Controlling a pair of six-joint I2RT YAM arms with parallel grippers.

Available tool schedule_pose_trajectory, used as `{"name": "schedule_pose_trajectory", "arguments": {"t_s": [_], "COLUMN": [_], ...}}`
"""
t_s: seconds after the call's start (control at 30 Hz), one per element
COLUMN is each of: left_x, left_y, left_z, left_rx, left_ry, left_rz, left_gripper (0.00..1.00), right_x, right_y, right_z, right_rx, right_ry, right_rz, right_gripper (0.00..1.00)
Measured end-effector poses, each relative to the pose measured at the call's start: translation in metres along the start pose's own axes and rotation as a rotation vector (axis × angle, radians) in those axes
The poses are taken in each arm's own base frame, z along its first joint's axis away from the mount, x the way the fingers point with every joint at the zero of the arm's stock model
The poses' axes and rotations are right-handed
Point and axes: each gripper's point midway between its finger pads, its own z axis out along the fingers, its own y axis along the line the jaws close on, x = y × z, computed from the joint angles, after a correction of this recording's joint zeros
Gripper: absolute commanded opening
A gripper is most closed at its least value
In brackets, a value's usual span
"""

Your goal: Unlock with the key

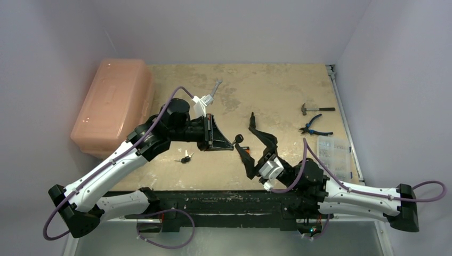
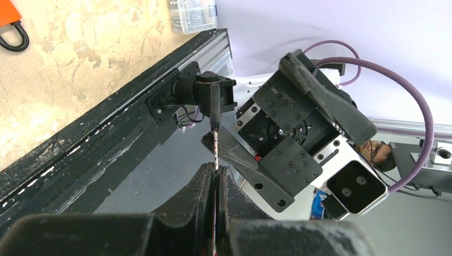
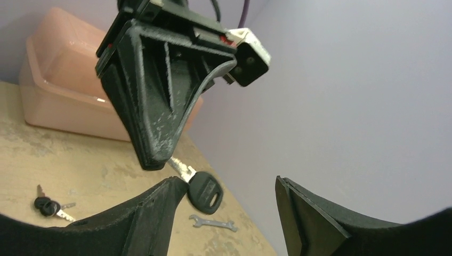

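My left gripper [image 1: 230, 145] is shut on the metal blade of a key [image 1: 239, 138], and the key's black head sticks out past the fingertips. In the left wrist view the key [image 2: 215, 109] points at the black mount on the table edge. My right gripper [image 1: 244, 133] is open, its jaws on either side of the key head. In the right wrist view the key head [image 3: 205, 193] sits right beside my left-hand finger [image 3: 160, 208], with a wide gap to the other finger. An orange padlock with a black shackle [image 2: 10, 26] lies on the table in the left wrist view; I cannot find it in the top view.
A pink plastic box [image 1: 112, 104] stands at the back left. A spare key bunch [image 1: 185, 158] lies under the left arm. A wrench [image 1: 216, 88], a hammer [image 1: 314, 109], blue-handled pliers [image 1: 315, 127] and a clear parts box [image 1: 335, 154] lie on the table.
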Motion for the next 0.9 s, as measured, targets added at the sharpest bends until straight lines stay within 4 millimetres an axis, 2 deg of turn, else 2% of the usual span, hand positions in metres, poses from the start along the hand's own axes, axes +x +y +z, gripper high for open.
{"name": "schedule_pose_trajectory", "arguments": {"t_s": [0.07, 0.3, 0.67, 0.9], "left_x": [0.0, 0.001, 0.002, 0.002], "left_y": [-0.001, -0.012, -0.013, -0.014], "left_z": [-0.001, -0.004, -0.005, -0.004], "left_rx": [0.0, 0.031, 0.034, 0.043], "left_ry": [0.001, 0.013, 0.018, 0.018], "left_rz": [-0.001, 0.013, 0.013, 0.017], "left_gripper": [0.0, 0.0, 0.0, 0.0], "right_x": [0.004, 0.036, 0.029, 0.02], "right_y": [0.005, 0.027, 0.014, 0.012], "right_z": [0.001, -0.002, 0.0, 0.002], "right_rx": [-0.017, -0.087, -0.019, 0.002], "right_ry": [0.015, 0.143, 0.138, 0.121], "right_rz": [-0.007, -0.075, -0.137, -0.173], "right_gripper": [0.73, 0.71, 0.7, 0.56]}}
